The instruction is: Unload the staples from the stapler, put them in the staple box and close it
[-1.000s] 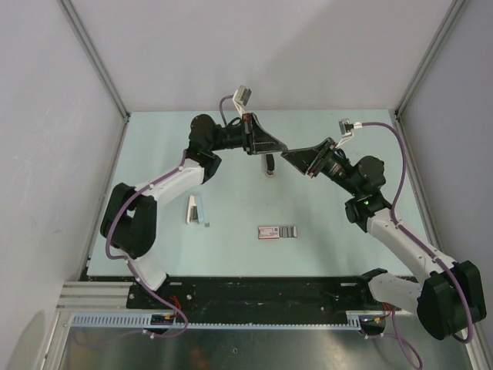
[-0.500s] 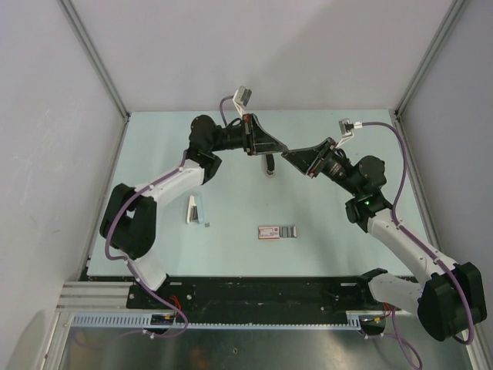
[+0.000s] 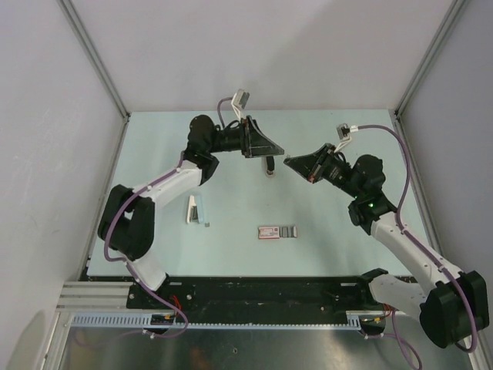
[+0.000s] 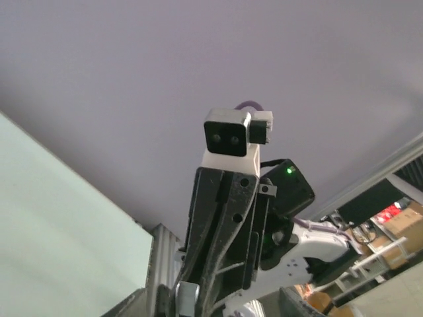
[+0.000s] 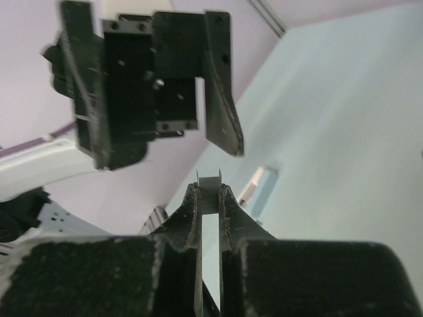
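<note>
Visibility of the staples (image 5: 209, 178) is limited to the two wrist views; from overhead the strip is too small to make out. The right hand (image 5: 209, 193) is clamped on this short grey strip, which protrudes just past the fingertips. The left hand (image 5: 165, 150) faces it close by, fingers spread with nothing between them; its own wrist view cuts those fingers off at the bottom edge. The stapler (image 3: 269, 166) sits on the table (image 3: 231, 193) at the far middle, beneath the two hand tips, held by neither. A pink-and-white box (image 3: 267, 232) lies nearer the arm bases, with dark grey strips (image 3: 288, 231) at its right end. A white-and-blue object (image 3: 196, 210) lies to the left and cannot be identified.
</note>
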Controlling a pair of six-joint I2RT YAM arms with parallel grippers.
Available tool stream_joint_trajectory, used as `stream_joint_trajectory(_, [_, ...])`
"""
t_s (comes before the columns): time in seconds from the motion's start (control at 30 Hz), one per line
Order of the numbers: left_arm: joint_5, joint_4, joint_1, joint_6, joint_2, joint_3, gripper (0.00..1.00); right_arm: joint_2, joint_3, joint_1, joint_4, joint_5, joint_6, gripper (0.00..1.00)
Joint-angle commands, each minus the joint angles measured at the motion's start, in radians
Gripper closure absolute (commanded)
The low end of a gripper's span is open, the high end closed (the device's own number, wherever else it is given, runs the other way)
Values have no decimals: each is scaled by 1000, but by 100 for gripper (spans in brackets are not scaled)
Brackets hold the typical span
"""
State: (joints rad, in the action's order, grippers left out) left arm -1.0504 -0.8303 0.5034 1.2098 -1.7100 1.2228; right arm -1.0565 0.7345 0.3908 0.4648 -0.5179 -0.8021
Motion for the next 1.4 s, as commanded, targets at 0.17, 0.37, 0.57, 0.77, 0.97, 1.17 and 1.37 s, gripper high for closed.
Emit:
stream_joint_trajectory(0.17, [48, 702, -68, -650, 98, 97, 1, 60, 34, 71, -508, 165, 222, 100])
stream_joint_trajectory(0.37, [303, 1158, -71, -1123, 94, 145, 1, 15, 34, 234, -752, 517, 226, 100])
stream_joint_trajectory(0.57, [493, 1273, -69, -1425, 152, 53, 1, -100, 33, 443, -886, 845, 105, 100])
stream_joint_trajectory(0.77, [542, 1294, -69, -1507, 215, -33, 1, -190, 45, 534, -911, 953, 43, 100])
stream_joint_trajectory(0.97, [526, 1300, -69, -1504, 219, -65, 1, -279, 76, 570, -931, 1004, 39, 100])
stream_joint_trajectory(1.17, [513, 1300, -69, -1494, 215, -65, 1, -327, 95, 574, -952, 1002, 34, 100])
stream_joint_trajectory(1.37, [495, 1300, -67, -1474, 215, -53, 1, -375, 103, 574, -955, 976, 29, 100])
